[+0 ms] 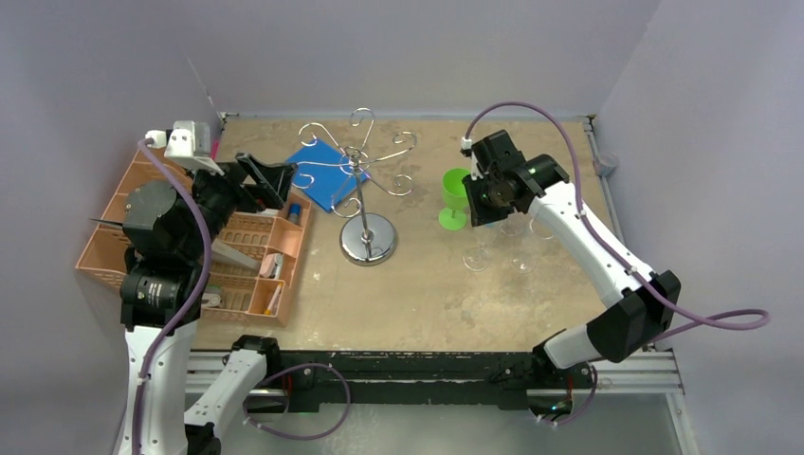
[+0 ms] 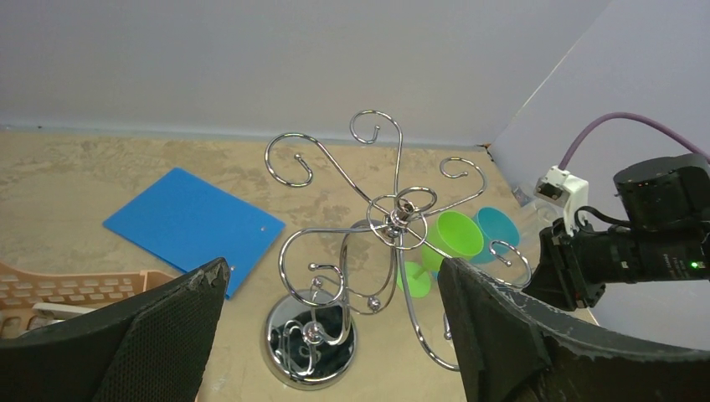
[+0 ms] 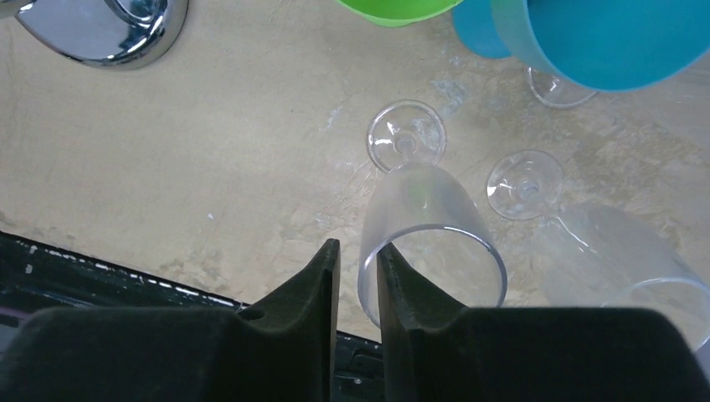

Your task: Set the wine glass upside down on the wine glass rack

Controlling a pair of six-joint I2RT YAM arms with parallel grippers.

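Observation:
A clear wine glass (image 3: pixel 427 226) stands upright on the table; its round foot (image 1: pixel 477 258) shows in the top view. My right gripper (image 3: pixel 358 247) hangs over its rim with one finger inside the bowl and the other outside. The jaws are narrowly open, with a small gap left at the outer finger. The wine glass rack (image 1: pixel 363 166) is a chrome stand with curled arms on a round base, at mid-table. My left gripper (image 2: pixel 333 272) is wide open, empty, and faces the rack (image 2: pixel 400 219) from the left.
A green glass (image 1: pixel 457 194) and a teal glass (image 3: pixel 603 42) stand beside the right gripper. A second clear glass (image 3: pixel 619 243) is to the right of the first. A blue sheet (image 1: pixel 327 171) lies behind the rack. An orange basket (image 1: pixel 242 265) sits at the left.

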